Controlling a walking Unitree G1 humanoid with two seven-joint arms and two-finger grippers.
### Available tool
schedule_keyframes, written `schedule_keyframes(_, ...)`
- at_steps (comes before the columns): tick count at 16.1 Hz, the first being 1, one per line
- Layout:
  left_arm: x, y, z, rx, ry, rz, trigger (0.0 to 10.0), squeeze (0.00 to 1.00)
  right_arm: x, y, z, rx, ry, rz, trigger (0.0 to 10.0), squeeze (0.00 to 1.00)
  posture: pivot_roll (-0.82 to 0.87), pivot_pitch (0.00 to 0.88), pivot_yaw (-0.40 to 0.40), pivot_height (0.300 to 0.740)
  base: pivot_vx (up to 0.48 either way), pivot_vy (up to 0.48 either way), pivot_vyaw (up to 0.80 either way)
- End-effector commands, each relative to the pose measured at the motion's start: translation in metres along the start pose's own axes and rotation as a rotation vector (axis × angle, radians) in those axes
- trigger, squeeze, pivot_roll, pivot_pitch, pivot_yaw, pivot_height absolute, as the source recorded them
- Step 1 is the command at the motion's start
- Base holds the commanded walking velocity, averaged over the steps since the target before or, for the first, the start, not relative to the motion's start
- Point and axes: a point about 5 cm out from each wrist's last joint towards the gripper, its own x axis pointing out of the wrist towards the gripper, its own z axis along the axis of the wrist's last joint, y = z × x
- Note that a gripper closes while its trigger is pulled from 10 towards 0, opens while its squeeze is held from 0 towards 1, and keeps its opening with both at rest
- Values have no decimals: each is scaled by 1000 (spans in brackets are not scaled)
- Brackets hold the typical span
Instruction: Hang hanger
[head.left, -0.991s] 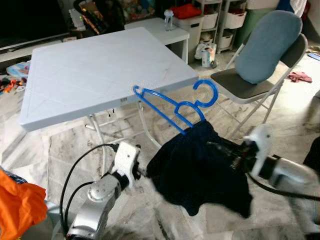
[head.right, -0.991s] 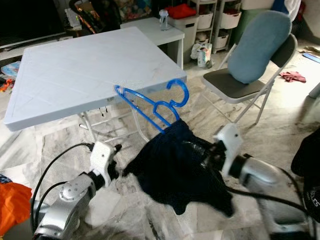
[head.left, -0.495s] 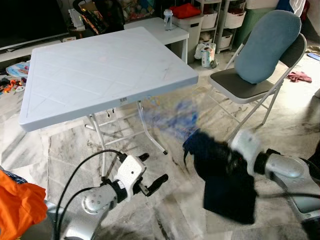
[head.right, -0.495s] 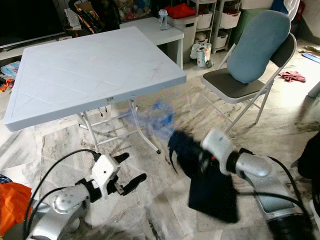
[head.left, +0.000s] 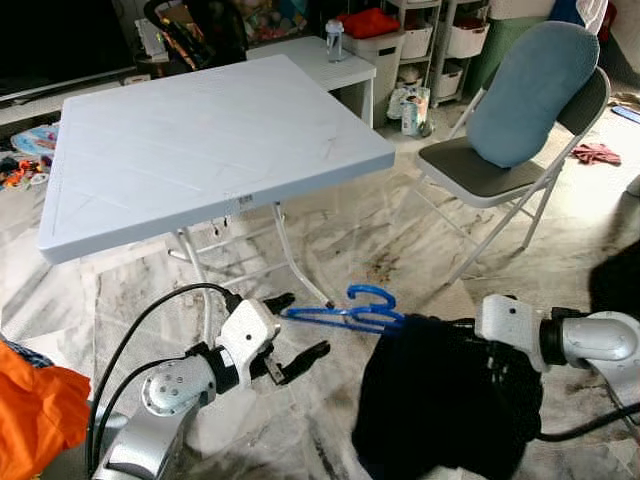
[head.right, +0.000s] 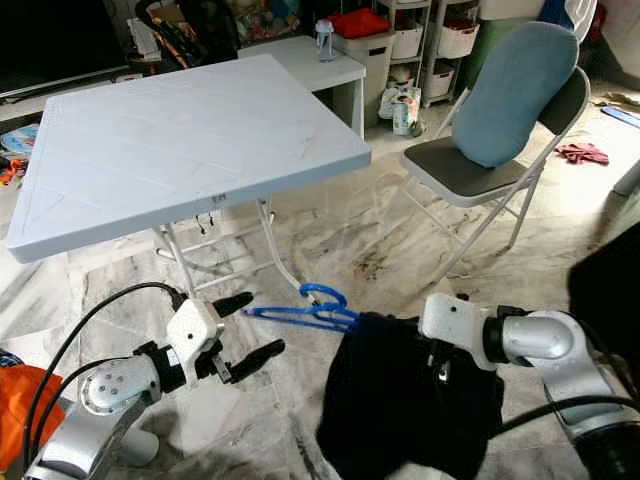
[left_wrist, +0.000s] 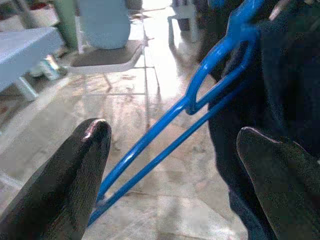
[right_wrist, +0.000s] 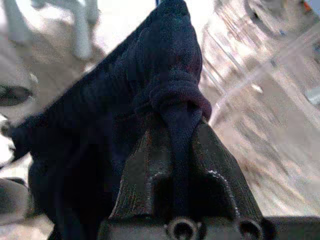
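Note:
A blue plastic hanger (head.left: 345, 314) hangs low over the marble floor, nearly level, with its hook (head.left: 370, 294) toward the chair. A dark navy garment (head.left: 440, 400) drapes from its right end. My right gripper (right_wrist: 175, 145) is shut on a bunched fold of that garment (right_wrist: 100, 165); in the eye views its fingers are buried in the cloth beside the white wrist (head.left: 505, 320). My left gripper (head.left: 292, 327) is open, and the hanger's free left arm (left_wrist: 165, 137) runs between its two fingers (left_wrist: 65, 185) without touching them.
A white folding table (head.left: 200, 140) stands ahead to the left, its legs (head.left: 300, 260) just behind the hanger. A folding chair with a blue cushion (head.left: 520, 100) is at the right. Orange cloth (head.left: 40, 410) lies lower left. Shelves and bins line the back wall.
The hanger and garment have swung down from table-edge height to low over the floor. My left gripper came off the garment, opened, and now brackets the hanger's left arm.

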Motion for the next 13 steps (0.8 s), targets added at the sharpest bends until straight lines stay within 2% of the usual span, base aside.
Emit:
schedule_keyframes(1,0,1,0,4,3,-40,10000,0,-4,-6,16,-40,-93,12,10000,0,-133,0,39,740,0,0,0)
schedule_keyframes(2,-5,-2,-7,-14,29,-95,10000,0,-4,-8,24,-38,-143,27,10000,0,-141,0,42,740,0,0,0)
schedule_keyframes(3,-7,-3,-9,-21,43,-127,4157,0,-5,-8,28,-48,-161,44,10000,0,-143,0,43,740,0,0,0)
schedule_keyframes(4,-8,-3,-10,-20,53,-147,2902,0,-6,-7,31,-75,-188,55,10000,0,-143,0,43,740,0,0,0)
schedule_keyframes(5,-8,-1,-10,7,63,-165,1176,0,-9,-5,37,-102,-233,81,10000,0,-142,0,44,740,0,0,0)
schedule_keyframes(6,-9,1,-10,21,66,-170,1176,0,-10,-4,39,-93,-247,96,10000,0,-142,0,44,740,0,0,0)
schedule_keyframes(7,-7,11,-3,46,53,-157,4000,0,-10,-5,34,-104,-201,114,10000,0,-141,0,46,740,0,0,0)
schedule_keyframes(8,-6,14,2,44,39,-157,7451,0,-10,-6,31,-111,-186,121,10000,0,-143,0,48,740,0,0,0)
schedule_keyframes(9,-5,15,3,42,36,-173,4863,0,-11,-5,31,-106,-191,142,10000,0,-141,0,50,740,0,0,0)
schedule_keyframes(11,-5,18,3,56,47,-189,4863,0,-11,-4,33,-106,-199,155,10000,0,-143,0,49,740,0,0,0)
schedule_keyframes(12,-5,20,4,68,51,-206,4078,0,-9,-5,33,-119,-187,158,10000,0,-143,0,49,740,0,0,0)
schedule_keyframes(13,-5,20,5,76,62,-227,6549,0,-7,-8,28,-147,-143,134,10000,0,-144,0,50,740,0,0,0)
